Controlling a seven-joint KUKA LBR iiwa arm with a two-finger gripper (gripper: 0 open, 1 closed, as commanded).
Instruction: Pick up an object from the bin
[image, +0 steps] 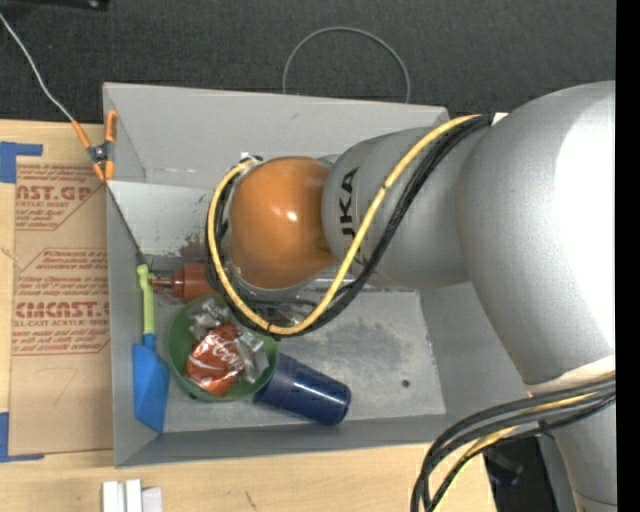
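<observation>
Half the bin (400, 345) floor bare at right, end effector (232, 335) over green bowl (181, 362) near left wall, grip state unclear

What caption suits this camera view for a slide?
KUKA arm hangs over a grey bin, above a green bowl holding a crumpled red and silver foil wrapper, beside a dark blue cup.

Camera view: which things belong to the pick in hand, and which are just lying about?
In the job: gripper, over the green bowl holding a crumpled red and silver foil wrapper; grey bin.
Lying about: blue cup on its side; green-handled blue brush by the view's left wall; reddish-brown thing beside it.
</observation>
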